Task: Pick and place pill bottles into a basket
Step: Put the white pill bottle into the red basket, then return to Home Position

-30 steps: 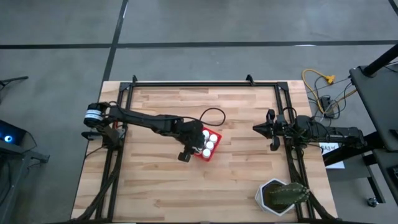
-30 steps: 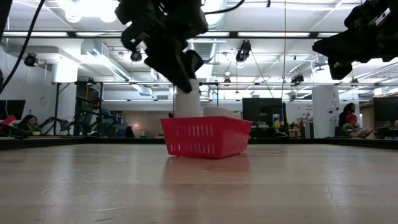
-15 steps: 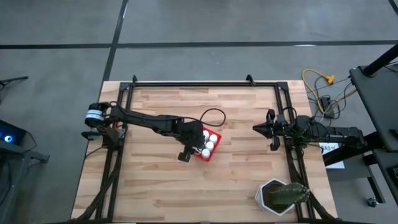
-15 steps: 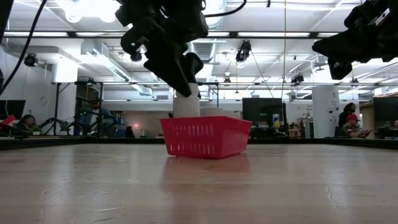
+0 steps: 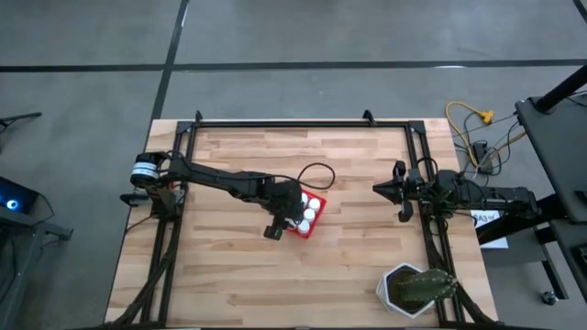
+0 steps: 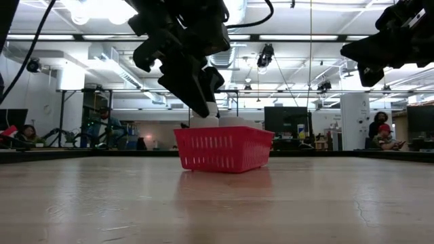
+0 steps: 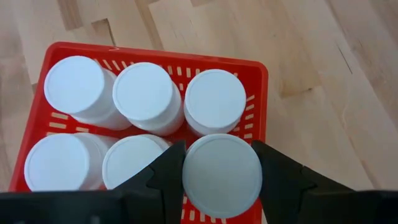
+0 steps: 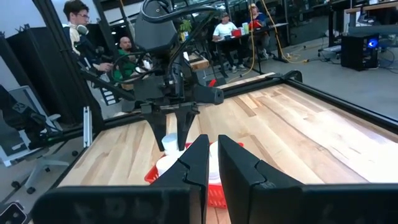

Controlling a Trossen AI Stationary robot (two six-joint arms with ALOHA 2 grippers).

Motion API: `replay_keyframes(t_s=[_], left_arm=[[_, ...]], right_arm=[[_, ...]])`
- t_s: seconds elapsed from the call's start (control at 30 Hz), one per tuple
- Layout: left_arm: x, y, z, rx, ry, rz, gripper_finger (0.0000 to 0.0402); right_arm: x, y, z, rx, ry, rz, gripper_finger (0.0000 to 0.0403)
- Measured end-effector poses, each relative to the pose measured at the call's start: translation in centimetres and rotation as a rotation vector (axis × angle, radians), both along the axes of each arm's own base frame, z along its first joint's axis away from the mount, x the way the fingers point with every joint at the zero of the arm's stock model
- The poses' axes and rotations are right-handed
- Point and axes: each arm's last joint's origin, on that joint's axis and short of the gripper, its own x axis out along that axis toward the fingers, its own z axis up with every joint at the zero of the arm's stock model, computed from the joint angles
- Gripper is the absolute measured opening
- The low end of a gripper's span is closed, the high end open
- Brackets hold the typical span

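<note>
The red basket (image 7: 255, 68) stands on the wooden table near its middle and also shows in the high view (image 5: 303, 227) and the low view (image 6: 224, 149). Five white pill bottles (image 7: 146, 96) stand upright in it, caps up. My left gripper (image 7: 221, 158) is above the basket's last free corner, shut on the sixth bottle (image 7: 222, 177). In the low view this bottle (image 6: 204, 116) reaches down behind the basket's rim. My right gripper (image 5: 400, 192) waits at the table's right edge, shut and empty, and also shows in its own wrist view (image 8: 212, 163). My left gripper pinches the sixth bottle at its cap's rim (image 7: 191, 177), one finger (image 7: 168, 180) on each side. The fingers come from above, pointing down. The bottle is upright, its lower part inside the basket. Whether it stands on the basket's floor, I cannot tell.
A six-sided white pot with a green plant (image 5: 415, 288) stands at the table's near right corner. A dark metal frame (image 5: 303, 124) runs along the table's edges. People sit beyond the table's far side (image 8: 78, 18).
My left gripper has gone down with the sixth bottle, still shut on it. The bottle stood mostly above the basket's rim; now only its top shows above the rim, still a little higher than the other bottles.
</note>
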Motion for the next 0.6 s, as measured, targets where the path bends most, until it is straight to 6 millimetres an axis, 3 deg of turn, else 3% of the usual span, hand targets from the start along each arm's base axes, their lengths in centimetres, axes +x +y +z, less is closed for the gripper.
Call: replay_keyframes(t_s=[0.07,0.3,0.6], left_arm=[[0.00,0.00,0.00,-0.001,0.000,0.001,0.0142],[0.02,0.00,0.01,-0.002,-0.001,0.003,0.0235],[0.03,0.00,0.06,-0.003,-0.002,0.004,0.0244]], right_arm=[[0.00,0.00,0.00,0.000,0.000,0.000,0.0027],[0.00,0.00,0.00,-0.002,0.000,0.000,0.0027],[0.00,0.00,0.00,-0.002,0.001,0.000,0.0027]])
